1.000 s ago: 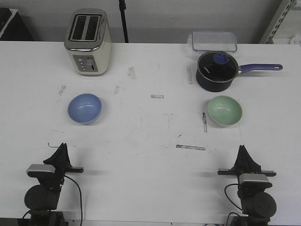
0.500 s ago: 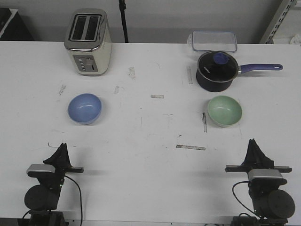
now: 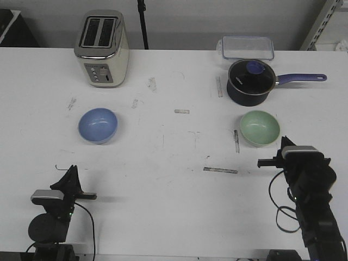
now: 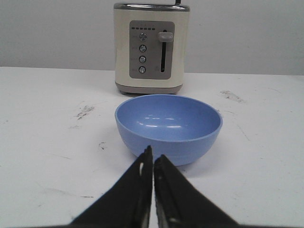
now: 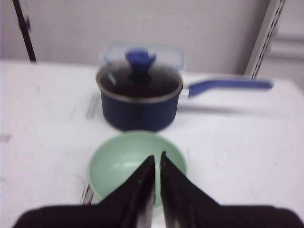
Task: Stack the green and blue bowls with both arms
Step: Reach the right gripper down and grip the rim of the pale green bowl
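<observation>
Two bowls wait on your table [image 3: 163,206], well apart: the blue bowl [image 3: 98,125] in front of the toaster [image 3: 101,49], the green bowl [image 3: 260,128] near the saucepan [image 3: 249,81]. Your left gripper [image 4: 153,159] is pinched nearly closed, holding nothing, facing the blue bowl. Your right gripper [image 5: 156,164] is also narrow and empty, just beside the green bowl.

right end effector [image 5: 157,164] closed | green bowl [image 5: 118,164] beneath | saucepan [image 5: 138,99] beyond
</observation>
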Action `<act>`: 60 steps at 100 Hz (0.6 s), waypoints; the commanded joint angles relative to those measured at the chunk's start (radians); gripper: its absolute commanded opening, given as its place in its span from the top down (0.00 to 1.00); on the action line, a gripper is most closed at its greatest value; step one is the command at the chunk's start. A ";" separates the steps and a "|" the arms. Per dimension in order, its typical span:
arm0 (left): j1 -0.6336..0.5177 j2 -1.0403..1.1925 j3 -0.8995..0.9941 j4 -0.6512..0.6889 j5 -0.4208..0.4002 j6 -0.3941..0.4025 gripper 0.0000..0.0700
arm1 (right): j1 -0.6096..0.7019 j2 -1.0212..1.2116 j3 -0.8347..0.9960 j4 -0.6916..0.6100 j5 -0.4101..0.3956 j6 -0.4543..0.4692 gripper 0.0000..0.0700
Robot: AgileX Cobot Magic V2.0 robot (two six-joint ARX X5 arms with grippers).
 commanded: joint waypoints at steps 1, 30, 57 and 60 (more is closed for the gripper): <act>0.000 -0.002 -0.023 0.015 0.001 0.015 1.00 | 0.001 0.077 0.066 -0.037 0.001 0.060 0.99; 0.000 -0.002 -0.023 0.015 0.001 0.015 1.00 | 0.000 0.446 0.436 -0.334 0.003 0.093 0.99; 0.000 -0.002 -0.023 0.015 0.001 0.015 1.00 | -0.037 0.720 0.716 -0.613 -0.001 0.244 0.98; 0.000 -0.002 -0.023 0.015 0.001 0.015 1.00 | -0.043 0.746 0.739 -0.635 -0.001 0.248 0.97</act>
